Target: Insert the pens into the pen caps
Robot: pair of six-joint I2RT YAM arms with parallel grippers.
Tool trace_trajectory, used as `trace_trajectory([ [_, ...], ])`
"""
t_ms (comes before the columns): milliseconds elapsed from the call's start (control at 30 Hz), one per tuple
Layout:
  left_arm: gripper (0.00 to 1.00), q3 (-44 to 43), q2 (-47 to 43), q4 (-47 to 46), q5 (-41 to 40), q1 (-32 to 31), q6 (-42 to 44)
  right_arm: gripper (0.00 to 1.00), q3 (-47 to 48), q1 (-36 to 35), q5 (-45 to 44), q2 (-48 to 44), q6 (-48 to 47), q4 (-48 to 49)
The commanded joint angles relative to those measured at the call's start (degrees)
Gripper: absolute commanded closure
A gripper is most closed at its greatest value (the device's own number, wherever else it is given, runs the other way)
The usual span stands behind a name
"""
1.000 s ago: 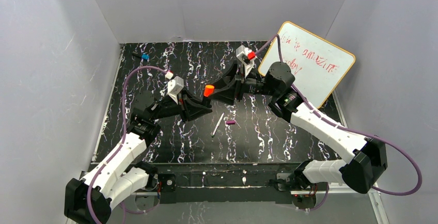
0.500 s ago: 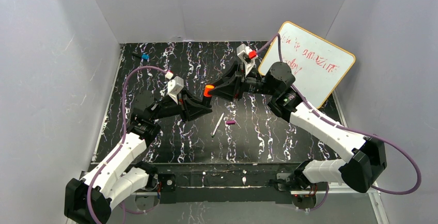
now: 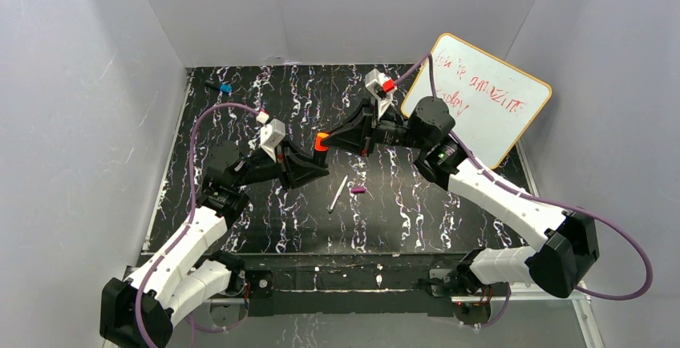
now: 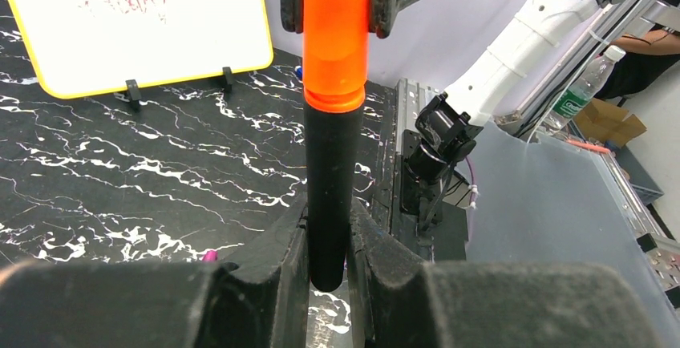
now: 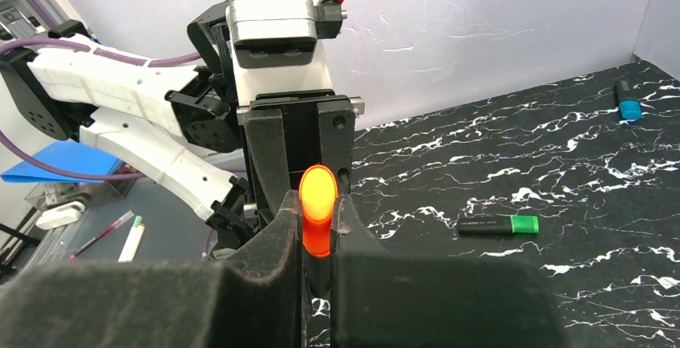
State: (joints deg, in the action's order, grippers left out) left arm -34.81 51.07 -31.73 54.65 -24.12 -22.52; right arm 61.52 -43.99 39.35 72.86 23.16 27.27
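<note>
My left gripper (image 4: 329,224) is shut on the lower body of a stubby black pen (image 4: 330,171), holding it above the table. An orange pen cap (image 4: 337,35) sits on the pen's far end. My right gripper (image 5: 318,212) is shut on that orange cap (image 5: 317,204), facing the left gripper (image 3: 314,165); the two meet at the cap (image 3: 321,140) mid-table. A thin white pen (image 3: 338,194) and a purple cap (image 3: 358,191) lie just in front of them. A black pen with a green cap (image 5: 497,224) on it lies on the table.
A yellow-framed whiteboard (image 3: 481,99) leans at the back right. A small blue-ended object (image 3: 223,88) lies in the far left corner. Grey walls enclose the black marbled tabletop (image 3: 401,204).
My right gripper has slid left over the orange cap and shut on it. The left gripper has held the black pen still.
</note>
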Motion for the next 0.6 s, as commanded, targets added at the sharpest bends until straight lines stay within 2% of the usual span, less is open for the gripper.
trace_trajectory([
  [0,1.00,-0.56,-1.17,-0.17,0.28,0.21,1.57,0.99,-0.29,-1.16,0.11,0.16,-2.15,-0.44],
  [233,1.00,-3.07,-0.11,0.76,1.45,0.21,2.31,0.99,-2.65,-1.92,0.93,-0.13,-2.86,-1.52],
  [567,1.00,-7.15,-1.65,9.68,1.33,0.86,8.83,0.99,-2.86,-2.46,1.52,-0.66,-6.65,-6.85],
])
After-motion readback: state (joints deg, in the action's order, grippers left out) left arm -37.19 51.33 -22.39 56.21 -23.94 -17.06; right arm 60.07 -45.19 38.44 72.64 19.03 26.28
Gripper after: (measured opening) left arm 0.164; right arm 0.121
